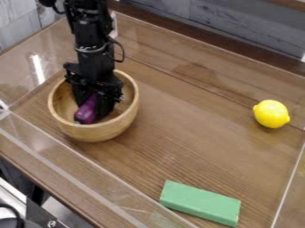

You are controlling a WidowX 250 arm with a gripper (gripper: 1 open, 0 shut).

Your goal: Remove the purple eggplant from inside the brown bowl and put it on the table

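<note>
One black metal gripper (92, 100) sat closed in one round light-brown wooden bowl (95, 134), fingers clamped on one glossy purple eggplant (86, 113); one yellow lemon (272, 114), one flat green block (201, 203) outside.

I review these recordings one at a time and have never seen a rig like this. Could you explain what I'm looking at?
There is one fixed-looking view, seen from above at an angle. The black machine at upper left is a robot arm, reaching down so that its gripper is inside a round brown bowl. In the bowl lies a purple eggplant, and the gripper's fingers appear closed on it; it has not been lifted out. The bowl stands on a brown wood-grain table. Also on the table are a yellow lemon at the right and a flat green block near the bottom edge.
</note>
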